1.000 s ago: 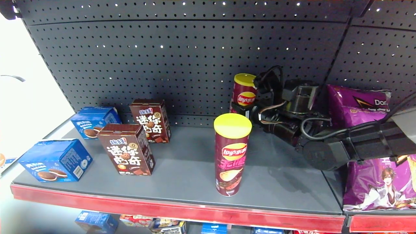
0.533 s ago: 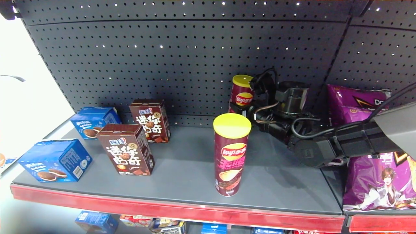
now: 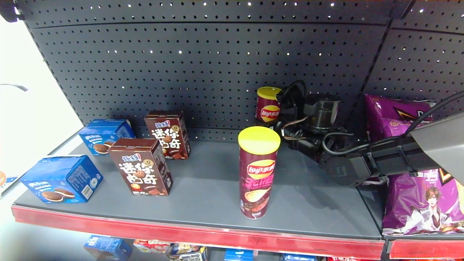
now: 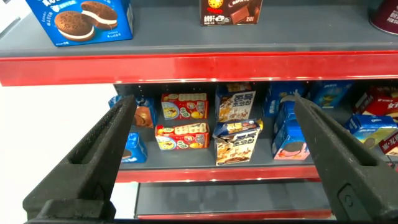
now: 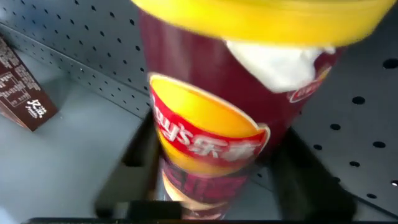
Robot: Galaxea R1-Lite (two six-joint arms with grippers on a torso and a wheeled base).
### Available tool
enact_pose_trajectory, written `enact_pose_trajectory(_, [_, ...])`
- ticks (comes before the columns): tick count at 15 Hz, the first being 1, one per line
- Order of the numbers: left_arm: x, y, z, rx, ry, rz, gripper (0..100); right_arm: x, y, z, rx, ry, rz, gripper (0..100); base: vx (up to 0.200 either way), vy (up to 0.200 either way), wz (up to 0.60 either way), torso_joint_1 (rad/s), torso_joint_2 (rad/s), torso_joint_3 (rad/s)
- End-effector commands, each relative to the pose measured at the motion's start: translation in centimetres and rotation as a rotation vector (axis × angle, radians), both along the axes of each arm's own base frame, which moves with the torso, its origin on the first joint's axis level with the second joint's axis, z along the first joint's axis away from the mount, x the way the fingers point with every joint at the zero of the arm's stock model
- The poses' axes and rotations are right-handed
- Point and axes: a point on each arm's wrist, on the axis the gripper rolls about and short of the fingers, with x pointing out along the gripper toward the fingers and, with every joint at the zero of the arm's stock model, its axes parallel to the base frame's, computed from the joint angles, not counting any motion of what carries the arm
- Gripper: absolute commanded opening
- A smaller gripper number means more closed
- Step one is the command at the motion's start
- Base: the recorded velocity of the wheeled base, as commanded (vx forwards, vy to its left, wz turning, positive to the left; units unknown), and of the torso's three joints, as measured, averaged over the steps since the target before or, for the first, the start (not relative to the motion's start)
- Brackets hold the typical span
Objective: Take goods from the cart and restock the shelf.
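At shelf [image 3: 203,181] back, twelve o'clock from front can [image 3: 258,170]: rear can [image 3: 268,105], upright, right gripper [image 5: 211,186] opening around its lower body. Light, rigid, slick tube judged; mid-body hold advised. Left gripper [image 4: 212,106] spread, empty.

Right arm [image 3: 393,161] black, looped cables; left fingers [image 4: 99,163] matte black.

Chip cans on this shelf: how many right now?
2. One chip can stands front-middle on the shelf; the second can is at the back, between the right gripper's opening fingers. Others could hide behind the arm.
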Motion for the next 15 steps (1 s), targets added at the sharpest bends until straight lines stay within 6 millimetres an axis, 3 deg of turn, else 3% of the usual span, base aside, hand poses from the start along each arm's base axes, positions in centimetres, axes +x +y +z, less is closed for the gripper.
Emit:
enact_pose_trajectory(1, [0.0,0.0,0.0,0.0,0.002,0.0,100,-0.2,-0.1,0.3,0.002,0.0,0.001,100,0.0,0.0,0.0,0.0,0.0,0.0])
enact_pose_trajectory(15, [0.0,0.0,0.0,0.0,0.002,0.0,100,-4.7,-0.8,1.2,-0.003,0.043,-0.012,100,0.0,0.0,0.0,0.0,0.0,0.0])
